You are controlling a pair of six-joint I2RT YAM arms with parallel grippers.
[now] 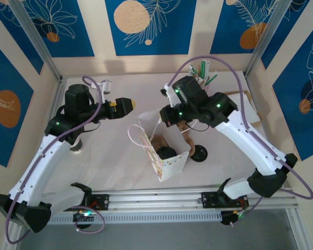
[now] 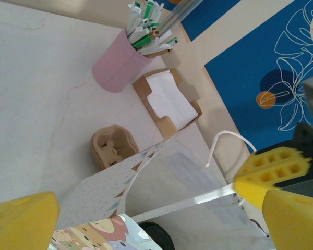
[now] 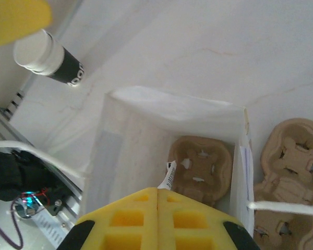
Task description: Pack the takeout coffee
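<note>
Takeout coffee (image 1: 166, 152), one, in bag (image 1: 173, 166), two carriers (image 3: 201, 166), left gripper (image 2: 146, 200) spread, right gripper (image 3: 157, 195) closed

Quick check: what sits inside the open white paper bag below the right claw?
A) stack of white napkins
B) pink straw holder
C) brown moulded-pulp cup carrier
C: the right wrist view looks down into the white paper bag, where the brown moulded-pulp cup carrier lies on its floor beyond the shut right claw.
</note>
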